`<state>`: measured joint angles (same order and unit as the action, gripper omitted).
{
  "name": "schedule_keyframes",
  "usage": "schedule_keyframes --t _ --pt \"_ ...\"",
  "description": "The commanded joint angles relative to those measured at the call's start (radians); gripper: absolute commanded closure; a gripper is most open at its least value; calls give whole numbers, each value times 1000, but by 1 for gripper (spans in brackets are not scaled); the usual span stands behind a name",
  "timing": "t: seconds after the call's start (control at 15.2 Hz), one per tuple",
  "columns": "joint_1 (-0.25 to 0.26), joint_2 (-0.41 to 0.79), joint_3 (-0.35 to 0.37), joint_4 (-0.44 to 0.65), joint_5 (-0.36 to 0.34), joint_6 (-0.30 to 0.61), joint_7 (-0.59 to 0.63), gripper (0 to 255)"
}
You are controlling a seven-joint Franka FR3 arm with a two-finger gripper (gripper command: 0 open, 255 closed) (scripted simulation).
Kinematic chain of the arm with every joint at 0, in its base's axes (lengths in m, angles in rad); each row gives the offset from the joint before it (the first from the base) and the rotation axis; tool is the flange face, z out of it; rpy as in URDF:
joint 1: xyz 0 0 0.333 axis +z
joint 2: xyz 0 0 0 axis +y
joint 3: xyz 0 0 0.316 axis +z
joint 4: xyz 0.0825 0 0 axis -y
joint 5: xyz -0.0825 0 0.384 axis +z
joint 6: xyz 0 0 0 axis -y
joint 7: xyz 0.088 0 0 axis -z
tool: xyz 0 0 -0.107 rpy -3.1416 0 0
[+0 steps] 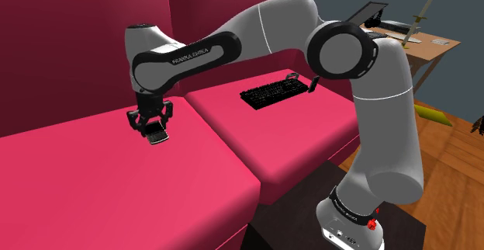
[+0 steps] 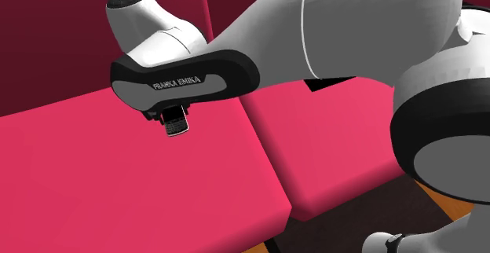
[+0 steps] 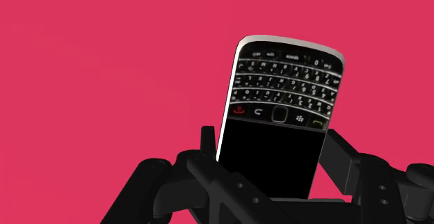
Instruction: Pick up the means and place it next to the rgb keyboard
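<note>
The pincer [image 1: 155, 128] is clenched on a black keypad phone [image 3: 282, 111], gripping its screen end, over the crimson sofa cushion [image 1: 93, 186] at the shoulder view's left. The black keyboard [image 1: 273, 92] lies on the neighbouring cushion, well apart. The phone is best carried high across the seam, then lowered just beside the keyboard, not onto it, before letting go.

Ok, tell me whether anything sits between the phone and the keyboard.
Nothing visible does. The gripper clasps the phone over one sofa cushion; the keyboard lies on the next cushion, and between them shows bare pink seat with the seam.
</note>
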<state>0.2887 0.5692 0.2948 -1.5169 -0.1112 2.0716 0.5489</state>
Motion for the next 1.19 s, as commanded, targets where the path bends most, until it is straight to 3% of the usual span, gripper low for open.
schedule_keyframes --t 0.0,1.12 --pt "-1 -8 2 12 3 -20 -1 255" --pt "1 -65 13 156 20 -219 -6 255"
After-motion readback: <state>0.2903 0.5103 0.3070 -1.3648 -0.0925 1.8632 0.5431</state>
